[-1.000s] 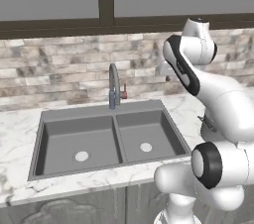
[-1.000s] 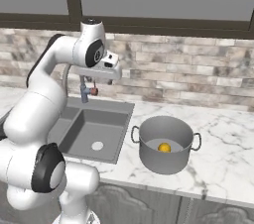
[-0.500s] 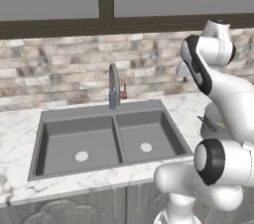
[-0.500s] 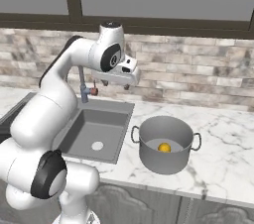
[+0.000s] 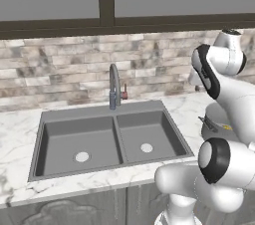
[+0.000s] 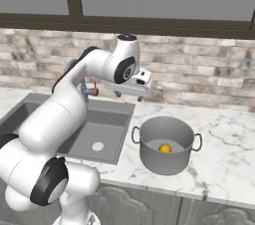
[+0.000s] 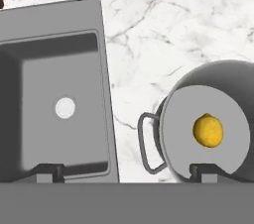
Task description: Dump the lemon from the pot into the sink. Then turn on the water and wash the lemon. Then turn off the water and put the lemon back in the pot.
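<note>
Hand view: lemon (image 7: 208,130) sits inside pot (image 7: 171,134), pot on counter (image 7: 144,44) just right of sink (image 7: 106,119). Gripper (image 6: 139,97) hangs above, between both, fingers spread wide, holding nothing. Risk: slim loop handle (image 7: 145,141) may slip from grip and pot tip on counter. Faucet (image 5: 114,87) behind sink, off path.
</note>
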### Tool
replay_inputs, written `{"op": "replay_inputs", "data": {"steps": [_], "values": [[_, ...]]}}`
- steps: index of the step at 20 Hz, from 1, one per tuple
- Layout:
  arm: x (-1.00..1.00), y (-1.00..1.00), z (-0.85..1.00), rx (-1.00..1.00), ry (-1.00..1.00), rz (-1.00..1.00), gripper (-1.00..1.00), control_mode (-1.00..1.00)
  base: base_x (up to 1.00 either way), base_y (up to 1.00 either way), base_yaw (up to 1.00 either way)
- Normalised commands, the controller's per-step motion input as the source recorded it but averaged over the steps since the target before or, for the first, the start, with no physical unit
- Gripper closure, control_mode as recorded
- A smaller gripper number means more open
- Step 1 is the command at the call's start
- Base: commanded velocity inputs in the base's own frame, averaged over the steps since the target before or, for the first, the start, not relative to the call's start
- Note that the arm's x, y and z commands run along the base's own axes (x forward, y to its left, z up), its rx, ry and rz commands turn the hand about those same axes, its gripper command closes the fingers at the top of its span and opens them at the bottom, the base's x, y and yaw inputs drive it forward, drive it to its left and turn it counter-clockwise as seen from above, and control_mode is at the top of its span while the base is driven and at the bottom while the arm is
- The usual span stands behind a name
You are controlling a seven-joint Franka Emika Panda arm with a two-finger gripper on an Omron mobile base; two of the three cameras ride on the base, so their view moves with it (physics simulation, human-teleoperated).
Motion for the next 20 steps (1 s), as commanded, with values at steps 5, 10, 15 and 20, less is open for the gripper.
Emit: {"op": "replay_inputs", "data": {"steps": [5,10,15,20], "values": [[0.00,-0.15,-0.37,-0.06,0.04,0.00,-1.00,-1.00,0.00,0.00,0.00],[-0.01,-0.02,-0.33,-0.07,0.01,0.00,-1.00,-1.00,0.00,0.00,0.00],[-0.12,-0.01,-0.33,-0.04,0.00,0.00,-1.00,-1.00,0.00,0.00,0.00],[-0.19,-0.02,-0.32,-0.01,0.00,0.00,-1.00,-1.00,0.00,0.00,0.00]]}}
